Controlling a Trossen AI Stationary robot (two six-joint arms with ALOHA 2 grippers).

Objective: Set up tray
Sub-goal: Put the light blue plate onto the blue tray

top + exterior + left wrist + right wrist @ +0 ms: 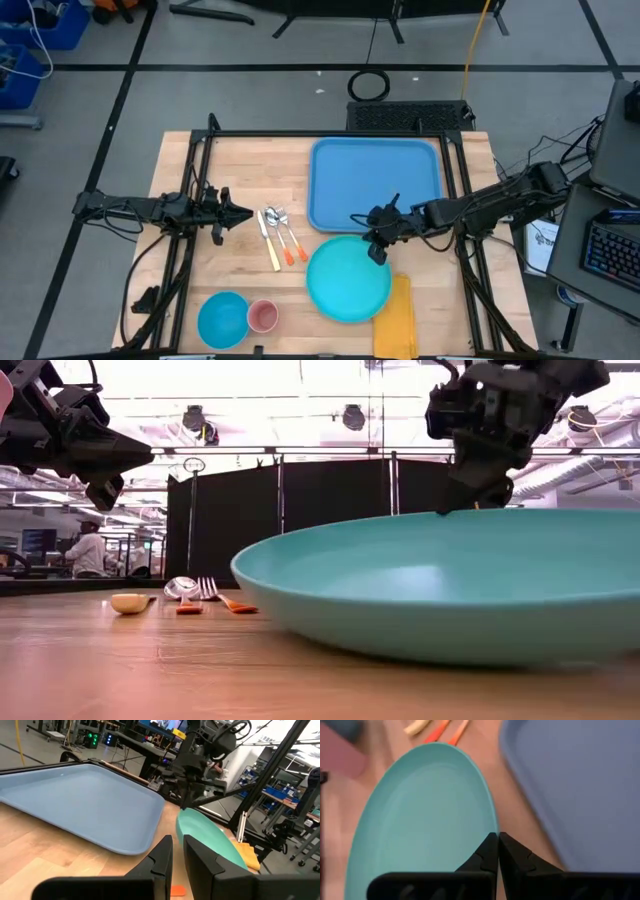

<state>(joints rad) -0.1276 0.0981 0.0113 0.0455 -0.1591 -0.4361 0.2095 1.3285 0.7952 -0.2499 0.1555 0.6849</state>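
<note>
The table (pixel 240 290) is pale wood in butcher-block strips, its grain plain and its finish a soft satin; the tray (pixel 375 180) looks like smooth blue plastic, matt with a faint sheen; the plate (pixel 345 285) is smooth turquoise plastic, glossy enough to catch the ceiling lights; the spoon has a shiny metal bowl; the napkin (pixel 396 320) looks like matt yellow cloth; both grippers' fingers (pixel 200 857) are matt black plastic.
</note>
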